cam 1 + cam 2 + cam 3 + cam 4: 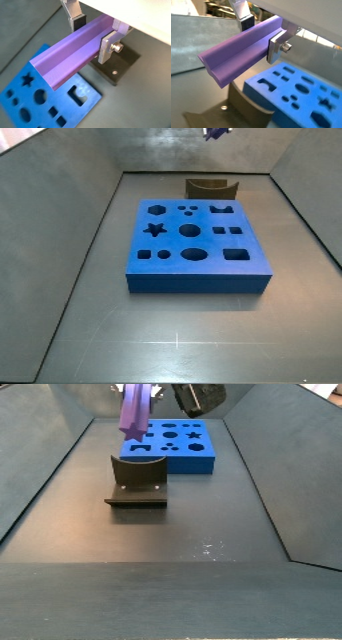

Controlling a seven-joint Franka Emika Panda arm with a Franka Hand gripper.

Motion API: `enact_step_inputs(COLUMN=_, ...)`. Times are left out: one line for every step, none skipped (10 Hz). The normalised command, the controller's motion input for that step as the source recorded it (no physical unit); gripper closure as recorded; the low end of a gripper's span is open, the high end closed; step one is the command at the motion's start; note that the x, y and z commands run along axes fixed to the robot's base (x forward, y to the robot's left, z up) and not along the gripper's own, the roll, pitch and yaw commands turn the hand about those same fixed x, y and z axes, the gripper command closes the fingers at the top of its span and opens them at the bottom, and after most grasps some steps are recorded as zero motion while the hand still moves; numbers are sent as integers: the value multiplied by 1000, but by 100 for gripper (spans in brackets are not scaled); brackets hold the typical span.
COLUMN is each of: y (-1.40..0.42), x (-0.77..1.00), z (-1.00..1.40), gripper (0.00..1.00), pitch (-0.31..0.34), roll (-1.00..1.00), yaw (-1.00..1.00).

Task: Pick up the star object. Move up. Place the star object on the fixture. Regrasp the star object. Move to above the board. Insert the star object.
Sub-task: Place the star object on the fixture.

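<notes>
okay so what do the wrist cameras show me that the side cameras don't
Only the wrist views show the grip: the gripper is shut on the star object, silver fingers pressing both its sides. Only the side views show the whole board with every cut-out and the notched fixture standing free beyond its end; in a side view the peg hangs raised above them. Both kinds show the peg, board and fixture base.

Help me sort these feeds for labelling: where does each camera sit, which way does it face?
Wrist views: both on the wrist, looking along the fingers shut on the star, over the board.
Side view: high, at the board's near end; fixture behind, gripper barely showing.
Side view: opposite end; fixture before board, star hanging above.
</notes>
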Motion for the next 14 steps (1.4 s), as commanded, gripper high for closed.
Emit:
enact_step_inputs(y=43, x=103, z=-14, gripper=100, pitch=488, roll=-556, yaw=-4)
enact_step_inputs(y=46, x=99, z=-14, gripper=100, pitch=448, roll=-440, yaw=-75)
enact_step_inputs(y=25, x=91, z=-7, gripper=100, pitch=310, roll=-246, yaw=-184)
enact_step_inputs(y=29, x=84, z=-8, gripper=100, pitch=256, roll=-198, yaw=-213)
enact_step_inputs(y=28, x=74, z=0, gripper=100, pitch=177, roll=-132, yaw=-216)
enact_step_inputs(y=33, x=72, z=0, gripper=100, pitch=149, roll=-109, yaw=-213)
enact_step_inputs(y=139, x=132, z=-1000, gripper=100, pitch=199, roll=-1000, yaw=-149)
enact_step_inputs(y=141, x=138, z=-1000, gripper=100, pitch=184, roll=-1000, yaw=-147)
enact_step_inputs(y=145, x=166, z=-1000, gripper=100, pitch=155, roll=-931, yaw=-184)
enact_step_inputs(y=139, x=184, z=-1000, gripper=100, pitch=127, roll=-784, yaw=-193)
enact_step_inputs(y=140, x=199, z=-1000, gripper=100, pitch=86, roll=-567, yaw=-194)
enact_step_inputs(y=143, x=205, z=-1000, gripper=100, pitch=69, roll=-455, yaw=-191)
enact_step_inputs(y=139, x=212, z=-1000, gripper=100, pitch=39, roll=-271, yaw=-176)
enact_step_inputs(y=137, x=209, z=-1000, gripper=100, pitch=13, roll=-206, yaw=-164)
